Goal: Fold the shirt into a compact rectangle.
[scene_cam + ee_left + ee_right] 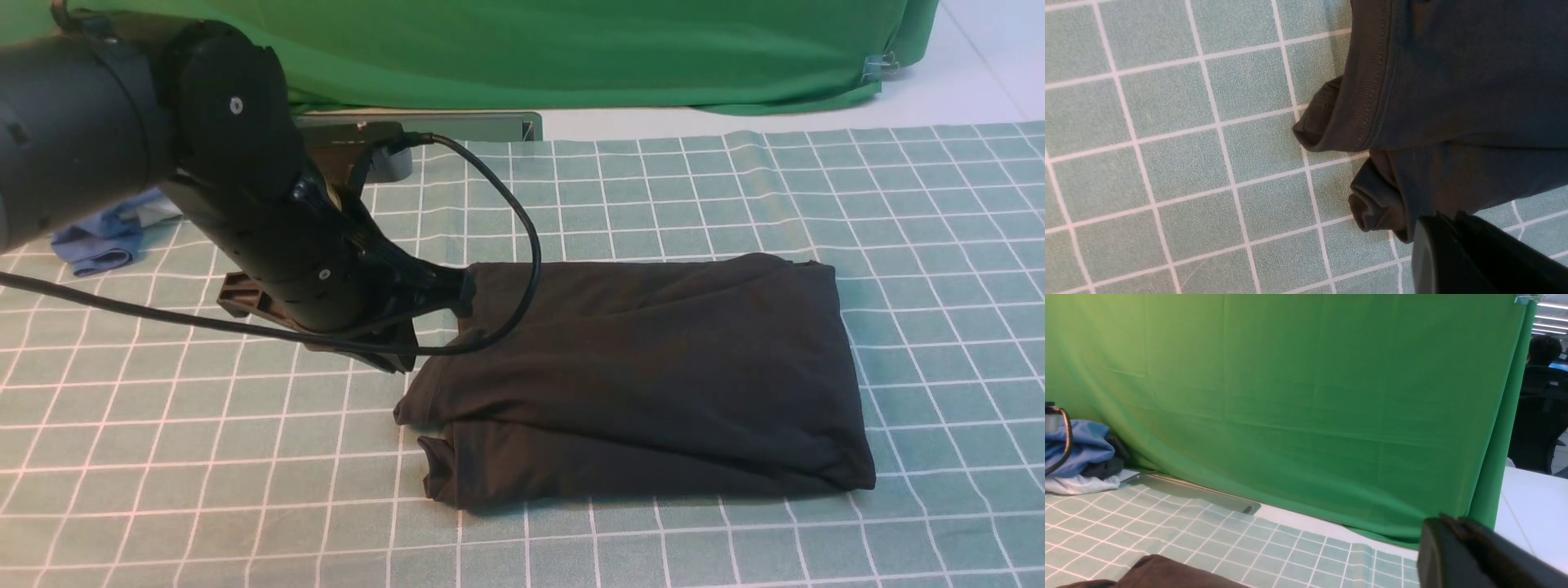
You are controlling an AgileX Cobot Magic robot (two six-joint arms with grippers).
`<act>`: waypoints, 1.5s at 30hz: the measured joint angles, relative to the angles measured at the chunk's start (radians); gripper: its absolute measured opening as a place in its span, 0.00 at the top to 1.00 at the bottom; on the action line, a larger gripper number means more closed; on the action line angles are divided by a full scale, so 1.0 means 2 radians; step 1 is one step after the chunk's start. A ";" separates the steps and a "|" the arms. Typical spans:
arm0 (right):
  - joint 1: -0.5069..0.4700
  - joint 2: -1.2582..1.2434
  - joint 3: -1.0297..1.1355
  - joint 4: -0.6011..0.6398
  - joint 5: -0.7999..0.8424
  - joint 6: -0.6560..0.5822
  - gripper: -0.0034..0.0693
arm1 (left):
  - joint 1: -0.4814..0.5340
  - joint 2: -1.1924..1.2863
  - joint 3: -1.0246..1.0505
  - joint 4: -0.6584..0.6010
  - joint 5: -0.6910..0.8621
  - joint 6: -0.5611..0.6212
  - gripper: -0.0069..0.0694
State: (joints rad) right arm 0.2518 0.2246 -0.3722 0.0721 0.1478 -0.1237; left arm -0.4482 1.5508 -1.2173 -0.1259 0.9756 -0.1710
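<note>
One shirt [653, 376], black, folded into a rough rectangle, mid-tabletop on the green checked cloth [939, 204]; no print or label legible. Left edge uneven, hem folds protruding. Open cloth on the right and near sides. Left gripper [461, 294] pressed together at the shirt's far-left corner; no fabric is pinched. Right gripper [1447, 539] pressed together, raised facing the green backdrop [1306, 396].

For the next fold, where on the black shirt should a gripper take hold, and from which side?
Probably the loose stacked edges at the left end of the black soft-fabric shirt, approached from the robot's left. The ribbed hem and a rolled corner stick out there; the right end looks like a smooth closed fold.
</note>
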 joint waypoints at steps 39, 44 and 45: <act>-0.070 -0.112 0.190 -0.029 0.045 0.001 0.77 | 0.000 -0.065 -0.035 0.019 0.087 -0.031 0.89; -0.070 -0.112 0.190 -0.029 0.045 0.001 0.74 | 0.000 -0.168 -0.010 -0.023 0.051 -0.058 0.89; -0.070 -0.112 0.190 -0.029 0.045 0.001 0.74 | -0.002 -0.190 0.002 -0.032 0.030 -0.057 0.89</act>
State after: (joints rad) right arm 0.1122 0.0000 0.0073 0.0145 0.2385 -0.1227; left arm -0.4524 1.1704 -1.2128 -0.1891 1.0354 -0.2841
